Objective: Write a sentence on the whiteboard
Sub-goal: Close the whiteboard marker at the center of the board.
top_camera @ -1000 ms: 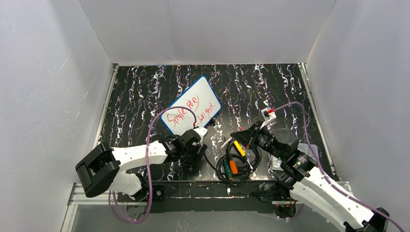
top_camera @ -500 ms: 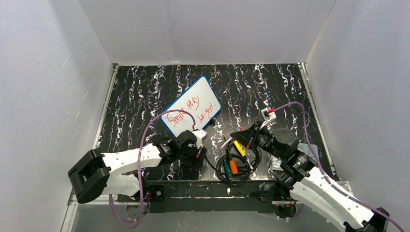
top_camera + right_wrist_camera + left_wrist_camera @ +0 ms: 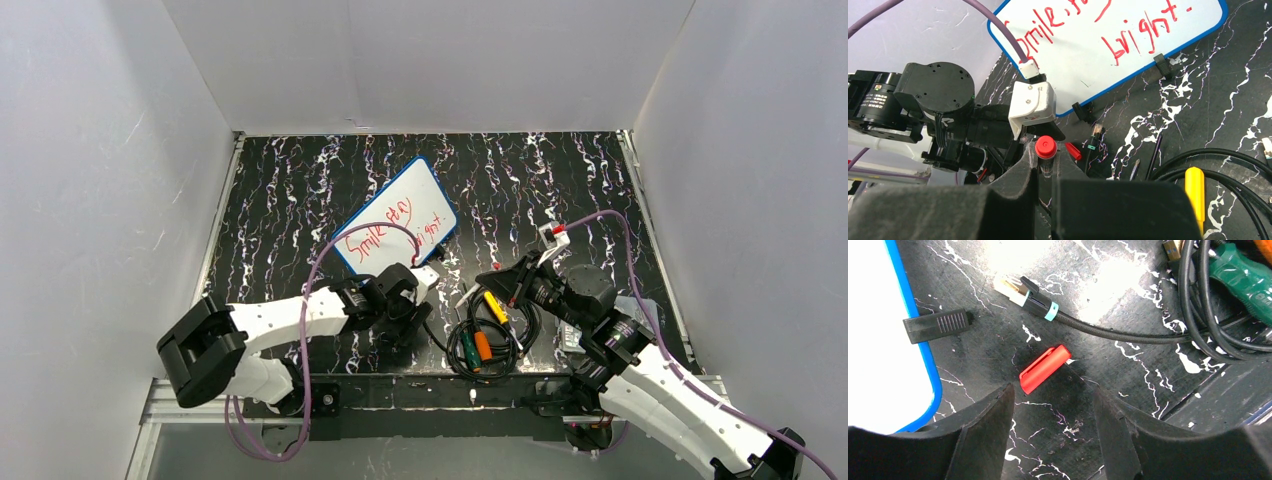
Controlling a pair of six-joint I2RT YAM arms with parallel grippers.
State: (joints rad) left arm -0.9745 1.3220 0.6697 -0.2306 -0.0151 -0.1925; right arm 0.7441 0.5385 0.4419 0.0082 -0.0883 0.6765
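Whiteboard point(image 3: 425, 185): found askew on the table point(image 3: 550, 180), left of centre, just beyond the left gripper point(image 3: 1050, 405). Read the sentence point(image 3: 385, 230) there in red, 2 lines, roughly "Smile stay bright", closed with a dot. Judged the writing finished. Saw the left gripper partly open and empty above a loose red cap point(image 3: 1044, 369). Saw the right gripper point(image 3: 1046, 165) clamped on a red-ended marker point(image 3: 1046, 149). Probably left only recapping.

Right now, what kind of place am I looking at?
Likely a robot test cell in a lab: plain white panels box in a black marbled table, two arms are bolted at its near edge, plus a whiteboard.
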